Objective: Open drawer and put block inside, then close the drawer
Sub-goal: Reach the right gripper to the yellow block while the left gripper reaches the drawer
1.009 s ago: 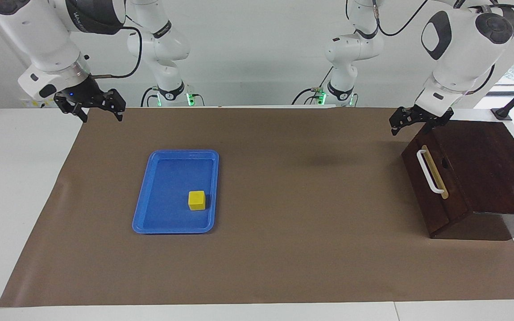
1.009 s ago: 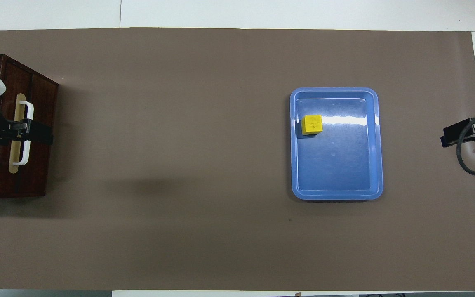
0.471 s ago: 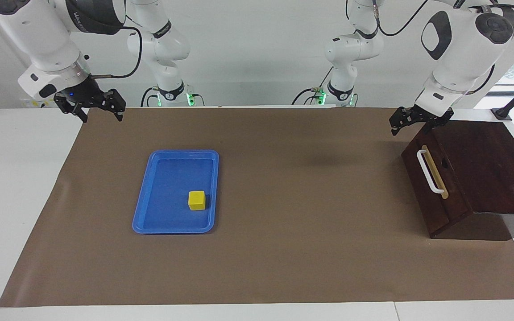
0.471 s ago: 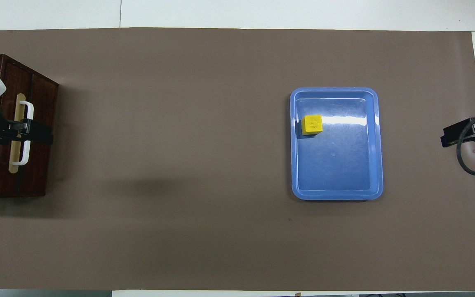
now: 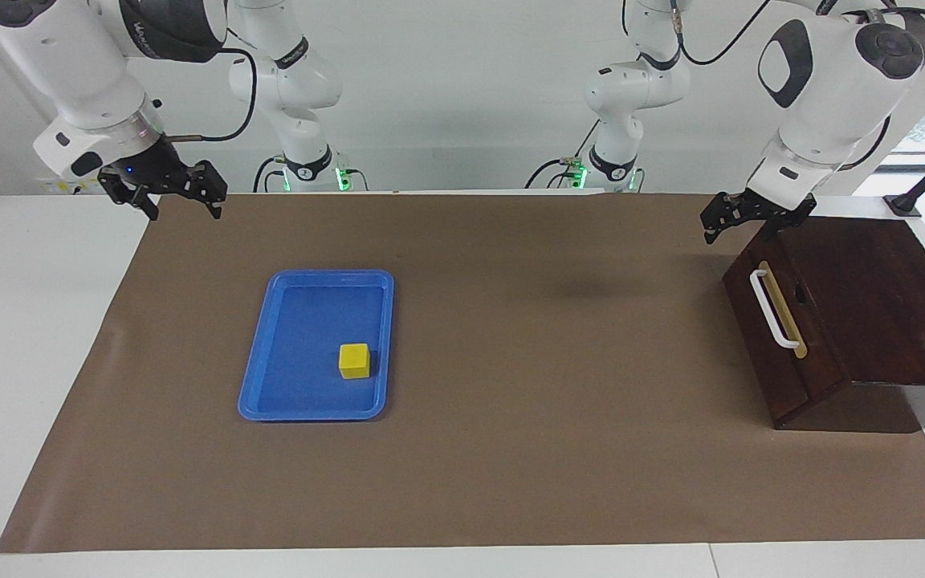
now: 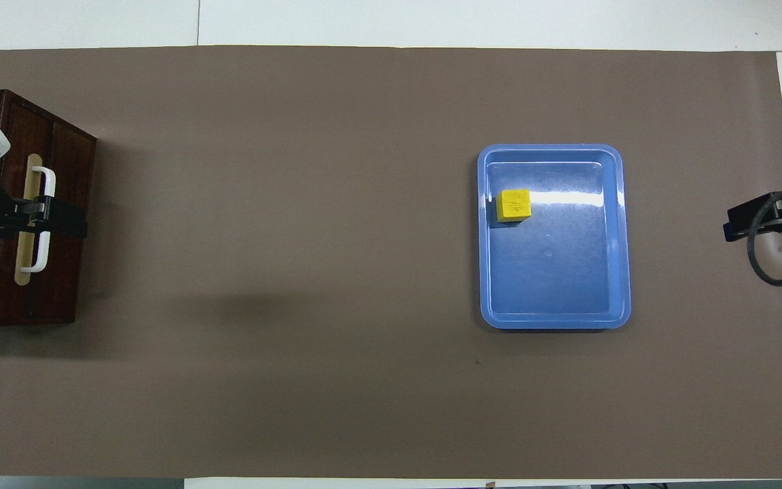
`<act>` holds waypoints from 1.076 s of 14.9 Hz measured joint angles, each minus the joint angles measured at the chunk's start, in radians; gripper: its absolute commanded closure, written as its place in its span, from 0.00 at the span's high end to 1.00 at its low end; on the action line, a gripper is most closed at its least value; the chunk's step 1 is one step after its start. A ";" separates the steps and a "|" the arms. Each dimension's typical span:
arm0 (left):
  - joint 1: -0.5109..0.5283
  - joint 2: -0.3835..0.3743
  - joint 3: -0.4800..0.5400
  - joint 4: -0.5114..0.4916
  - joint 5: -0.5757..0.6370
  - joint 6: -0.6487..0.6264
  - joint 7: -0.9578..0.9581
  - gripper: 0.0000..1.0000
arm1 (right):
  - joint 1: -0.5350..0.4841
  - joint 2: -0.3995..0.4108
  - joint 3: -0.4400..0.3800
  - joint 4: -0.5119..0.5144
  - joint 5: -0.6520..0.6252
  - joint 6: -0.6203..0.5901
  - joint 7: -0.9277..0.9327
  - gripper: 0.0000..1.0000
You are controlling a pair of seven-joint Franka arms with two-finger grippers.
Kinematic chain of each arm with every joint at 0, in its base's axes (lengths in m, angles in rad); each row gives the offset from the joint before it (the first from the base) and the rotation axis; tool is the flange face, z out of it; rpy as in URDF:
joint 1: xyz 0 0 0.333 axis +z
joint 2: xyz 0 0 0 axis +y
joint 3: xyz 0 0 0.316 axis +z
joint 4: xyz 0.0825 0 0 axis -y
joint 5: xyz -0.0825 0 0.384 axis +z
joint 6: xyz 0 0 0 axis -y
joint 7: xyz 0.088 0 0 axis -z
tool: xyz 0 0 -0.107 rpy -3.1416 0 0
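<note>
**Approaching the shut drawer**

Opening has not yet begun: the drawer (image 5: 780,321) is seen shut in its box (image 5: 872,297). The left gripper (image 5: 731,218), fingers apart, is held above the handle (image 5: 773,308), untouched. A descent onto the bar is called for next. The right gripper (image 5: 164,189), also spread, waits well apart from the block (image 5: 354,360), which lies in the tray (image 5: 258,369).

Bright, even light, glare on tray (image 6: 608,198)
</note>
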 measured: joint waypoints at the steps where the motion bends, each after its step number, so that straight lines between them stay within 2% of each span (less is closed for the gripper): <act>1: 0.000 0.000 0.000 0.000 0.000 0.000 0.000 1.00 | 0.000 0.000 0.001 -0.008 0.017 0.002 0.062 1.00; 4: -0.003 -0.012 -0.009 0.001 -0.001 -0.007 -0.006 1.00 | 0.000 0.009 0.001 -0.055 0.124 0.036 0.301 1.00; 7: -0.037 -0.048 -0.025 0.001 -0.002 -0.026 -0.019 1.00 | 0.003 0.058 0.003 -0.100 0.282 0.104 0.600 1.00; 9: -0.042 -0.057 -0.029 0.001 -0.002 -0.027 -0.026 1.00 | 0.022 0.105 0.004 -0.140 0.378 0.200 0.777 1.00; 11: -0.042 -0.057 -0.027 -0.006 -0.002 -0.026 -0.036 1.00 | 0.066 0.158 0.005 -0.204 0.470 0.353 0.939 1.00; 13: -0.047 -0.057 -0.027 -0.024 0.005 -0.002 -0.047 1.00 | 0.092 0.208 0.006 -0.259 0.593 0.443 1.038 1.00; 16: -0.088 -0.039 -0.029 -0.061 0.138 0.069 -0.051 1.00 | 0.088 0.285 0.003 -0.269 0.704 0.461 1.086 1.00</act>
